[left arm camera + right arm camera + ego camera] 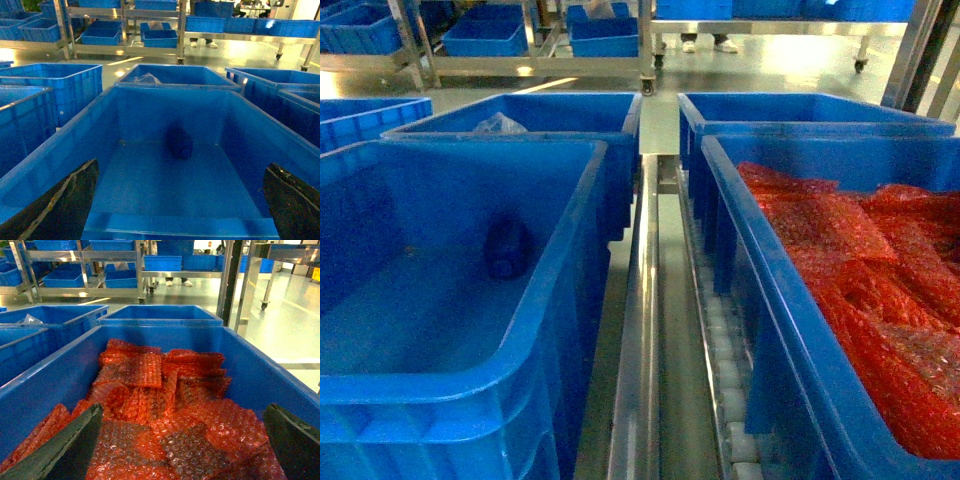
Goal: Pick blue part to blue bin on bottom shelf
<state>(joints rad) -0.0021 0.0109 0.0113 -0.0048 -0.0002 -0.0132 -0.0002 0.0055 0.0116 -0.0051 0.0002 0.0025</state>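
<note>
left gripper (180, 200): my jaws spread wide, holding nothing | right gripper (182, 440): spread too, over red bags (165, 410) | blue part (179, 141): ahead of my left jaws, on blue bin (170, 87) floor near far wall | advice: descend centred, clear of the rim.

Five crates are counted close up in the head view: one bin (440, 300) holding one part (507, 247), one crate (790, 330) of red bags (880, 290), too jumbled to count, and three behind.
</note>
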